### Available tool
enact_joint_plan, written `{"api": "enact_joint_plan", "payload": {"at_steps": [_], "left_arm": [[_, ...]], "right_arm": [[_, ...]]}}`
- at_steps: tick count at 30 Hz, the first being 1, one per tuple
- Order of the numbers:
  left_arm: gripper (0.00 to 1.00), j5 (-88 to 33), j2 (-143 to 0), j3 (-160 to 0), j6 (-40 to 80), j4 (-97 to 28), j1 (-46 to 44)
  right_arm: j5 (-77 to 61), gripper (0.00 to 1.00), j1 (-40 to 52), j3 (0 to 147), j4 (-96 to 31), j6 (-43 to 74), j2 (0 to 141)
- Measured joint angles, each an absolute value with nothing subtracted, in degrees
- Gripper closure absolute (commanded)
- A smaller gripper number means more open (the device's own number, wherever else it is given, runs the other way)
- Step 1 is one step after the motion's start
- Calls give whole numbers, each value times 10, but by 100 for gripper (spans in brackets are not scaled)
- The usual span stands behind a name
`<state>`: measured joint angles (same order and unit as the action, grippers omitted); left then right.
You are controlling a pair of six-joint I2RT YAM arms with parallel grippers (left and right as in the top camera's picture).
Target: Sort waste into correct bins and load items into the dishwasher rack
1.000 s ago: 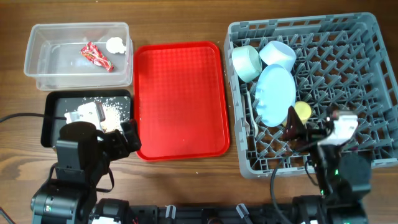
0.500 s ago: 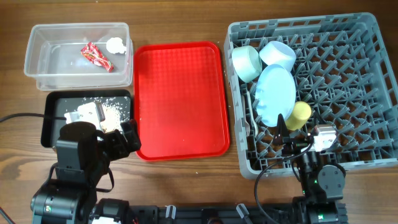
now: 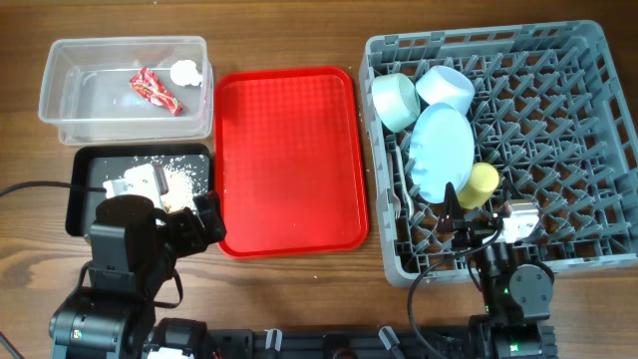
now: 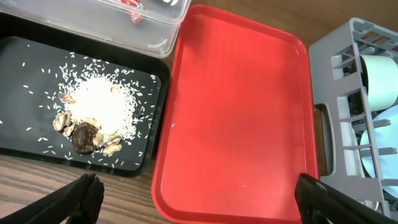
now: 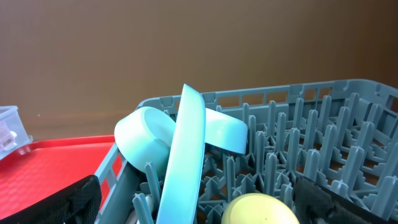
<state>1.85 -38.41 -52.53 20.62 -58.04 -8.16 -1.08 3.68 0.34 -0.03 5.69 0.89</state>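
Observation:
The grey dishwasher rack (image 3: 588,130) holds two pale blue-green bowls (image 3: 395,100) (image 3: 446,88), the pale blue plate (image 3: 441,152) on edge, the yellow cup (image 3: 480,184) and white cutlery (image 3: 402,191). My right gripper (image 3: 477,221) is open and empty over the rack, just in front of the cup (image 5: 261,211) and plate (image 5: 183,155). My left gripper (image 4: 199,205) is open and empty over the right side of the black tray, beside the red tray. The clear container (image 3: 70,110) holds the red wrapper (image 3: 155,88) and the tissue (image 3: 184,71). The black tray (image 4: 18,50) holds white rice (image 4: 102,102) and brown bits (image 4: 84,134).
The flat red serving tray (image 3: 289,160) lies between the bins and the rack, with a few tiny specks on it. Bare wooden table shows along the front edge and behind the tray. The rack's right half has only upright pegs (image 5: 323,124).
My right arm has drawn back toward the table's front edge and lower. The yellow cup now lies in full view in the rack. The left arm has not moved.

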Motion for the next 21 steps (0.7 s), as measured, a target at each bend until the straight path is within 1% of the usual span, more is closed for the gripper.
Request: {"api": "enact_joint_plan", "payload": {"at_steps": [4, 5, 9, 10, 11, 13, 15, 16, 18, 21], "left_arm": [[0, 24, -378, -522, 204, -578, -81], [0, 27, -366, -514, 201, -559, -79], [0, 32, -224, -325, 192, -347, -46], [0, 32, -175, -246, 191, -249, -44], [0, 31, -112, -172, 191, -194, -43], [0, 31, -57, -82, 182, -86, -43], [0, 27, -23, -39, 143, -13, -43], [0, 22, -12, -28, 125, -9, -43], [0, 9, -8, -11, 100, -41, -43], [0, 0, -7, -7, 87, -43, -43]], "right_arm": [[-11, 0, 37, 3, 0, 57, 9], [-11, 0, 37, 3, 0, 57, 9], [-13, 0, 37, 3, 0, 57, 9], [-13, 0, 37, 4, 1, 57, 9], [-13, 0, 37, 4, 0, 57, 8], [-13, 0, 37, 4, 0, 57, 8], [-13, 0, 37, 4, 0, 57, 8], [-13, 0, 37, 4, 0, 57, 8], [-13, 0, 37, 4, 0, 57, 8], [-13, 0, 37, 4, 0, 57, 8]]}}
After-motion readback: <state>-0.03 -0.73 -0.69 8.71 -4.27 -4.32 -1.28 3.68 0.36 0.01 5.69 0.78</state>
